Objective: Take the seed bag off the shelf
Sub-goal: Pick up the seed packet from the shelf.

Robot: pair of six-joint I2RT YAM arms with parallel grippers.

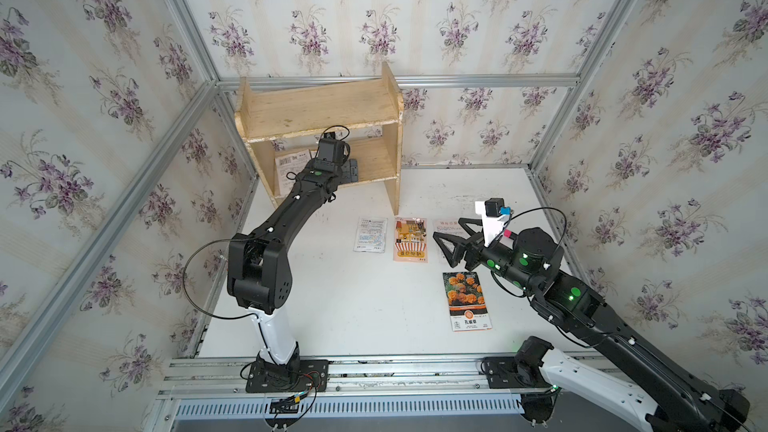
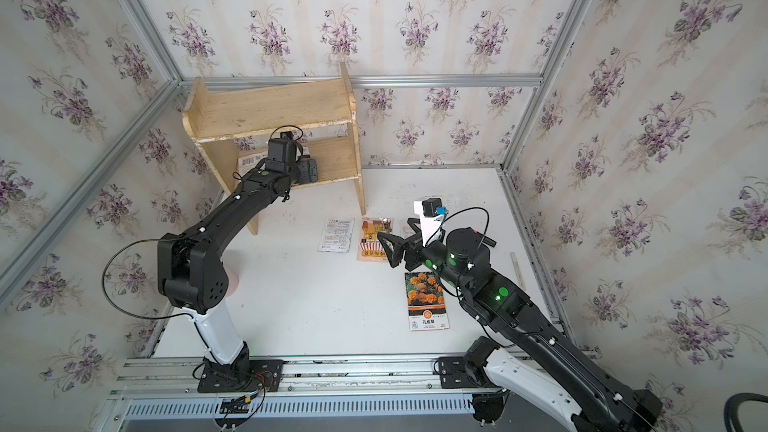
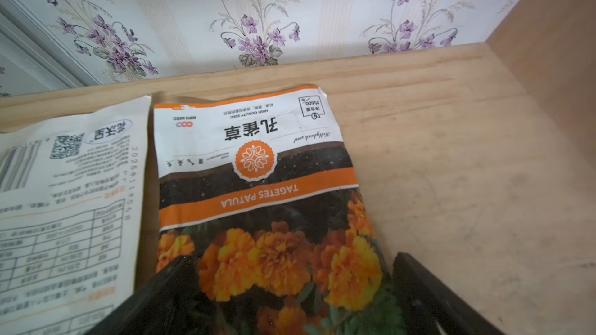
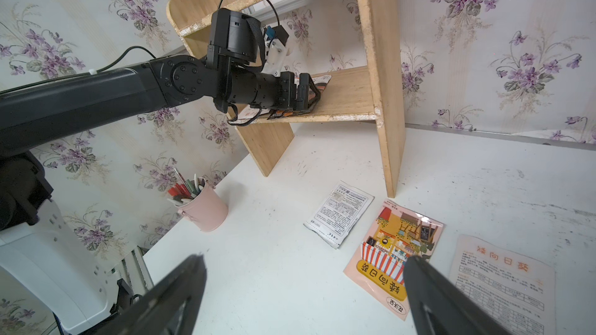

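The step in hand looks like the reach-in just before the grasp. The left hand [image 3: 292, 257] is inside the shelf [image 1: 320, 110], over the front of its lower board. Its fingers are spread wide apart on either side of the near end of the marigold seed bag [image 3: 258, 162]. That bag lies flat on the lower board, about mid-shelf, with its far end close to the shelf's back edge. From the wrist view I cannot say for sure whether the fingers already touch the bag or hang just above it.

The bag is thin and flat, so the next move probably calls for closing on its near end. The hand would then draw it straight out of the shelf's front, clear of the upper board and without dragging its neighbour.

The right hand [image 1: 447, 229] hangs in front of the shelf, fingers apart and holding nothing.

Counted:
- **On the shelf's lower board:** two bags, the marigold one and a white bag [image 3: 74, 188] just beside it.
- **On the counter [image 1: 353, 305] in front of the shelf:** four bags.
  - a white printed bag [image 1: 371, 234]
  - a sunflower bag [image 1: 410, 238]
  - a pale bag with red lettering [image 4: 503, 278]
  - a second marigold bag [image 1: 467, 299], farthest from the shelf
- **Off the shelf's left side:** one pink cup [image 4: 203, 207] of pens.
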